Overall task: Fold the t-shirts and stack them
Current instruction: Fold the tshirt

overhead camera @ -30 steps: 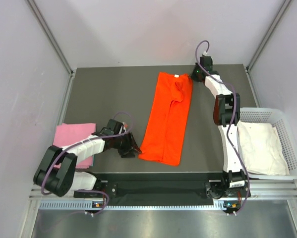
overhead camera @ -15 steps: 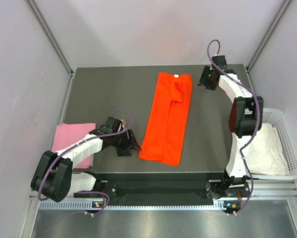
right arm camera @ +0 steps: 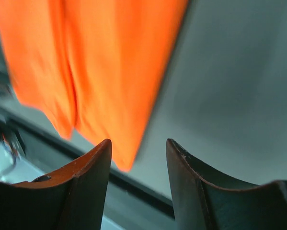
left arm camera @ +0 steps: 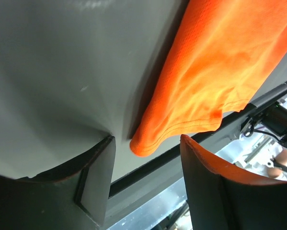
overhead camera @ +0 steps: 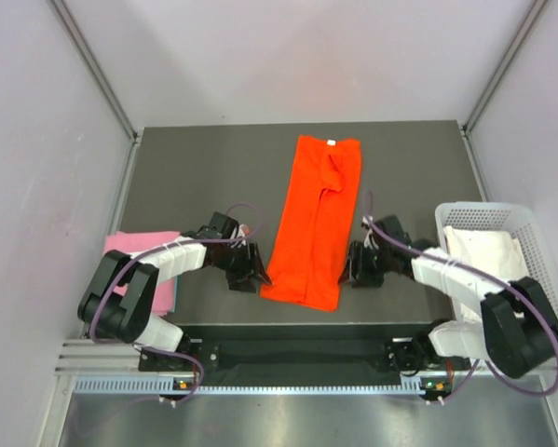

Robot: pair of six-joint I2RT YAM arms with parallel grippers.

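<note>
Surface: dark grey table (overhead camera: 195,177) between pale walls, with both arms based at its near edge.
Orange-red t-shirt (overhead camera: 316,219): folded lengthwise into a long strip down the table's middle, with the white neck label (overhead camera: 332,142) at the far end and the hem close to the front lip.
Left gripper (overhead camera: 251,271): low at the hem's left corner. Its jaws are spread wide, and in the wrist view the corner lies between the fingers, not pinched.
Right gripper (overhead camera: 351,268): low beside the hem's right corner. Its jaws are parted and hold nothing, and its wrist view is blurred.
Other t-shirts: the pink t-shirt (overhead camera: 134,256) lies folded at the left edge, partly under the left arm. The white t-shirt (overhead camera: 488,270) lies in the basket (overhead camera: 488,209) on the right.
Risk: closing may catch only the top layer, so the strip would fall open on the lift. Uneven pinches would skew the fold, and fingers set too low may scrape the table.
Edges: there is little room nearward, so a slipped hem could slide over the front lip.
Open room: bare tabletop lies on both sides of the strip. The far half is the likely landing place for the hem.
</note>
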